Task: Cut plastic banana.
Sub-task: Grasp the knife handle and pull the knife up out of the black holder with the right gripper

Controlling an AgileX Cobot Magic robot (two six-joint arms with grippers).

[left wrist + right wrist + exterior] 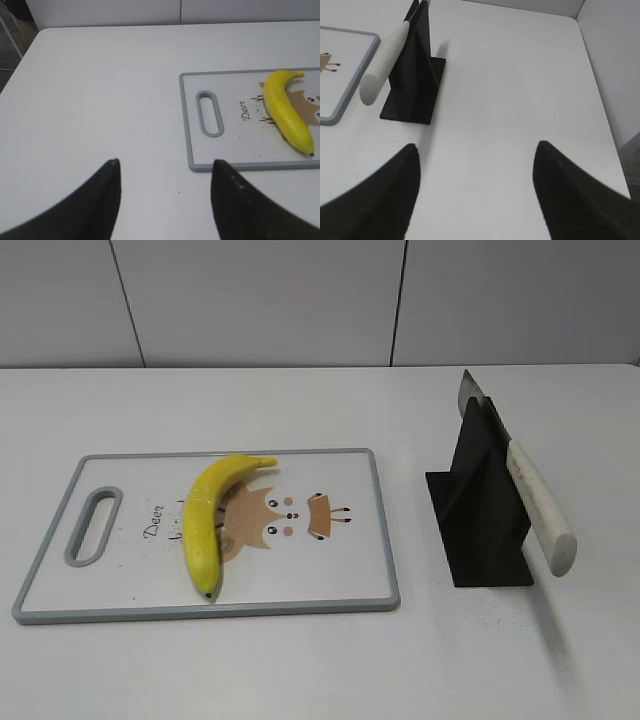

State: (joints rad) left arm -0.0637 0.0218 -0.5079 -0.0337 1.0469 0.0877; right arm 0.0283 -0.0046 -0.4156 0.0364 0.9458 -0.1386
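Note:
The plastic banana (210,520) is bright yellow and curved. It lies on the white cutting board (340,580) with its stem toward the back; it also shows in the left wrist view (286,110). A knife with a white handle (540,508) rests in a black stand (480,510), blade tip up at the back; the right wrist view shows the handle (382,62) and stand (417,75). My left gripper (165,162) is open and empty over bare table left of the board. My right gripper (476,145) is open and empty over bare table right of the stand. Neither gripper shows in the exterior view.
The cutting board has a grey rim and a handle slot (92,526) at its left end, with a cartoon deer print. The table's left edge (20,65) and right edge (600,100) are in the wrist views. A white panelled wall stands behind.

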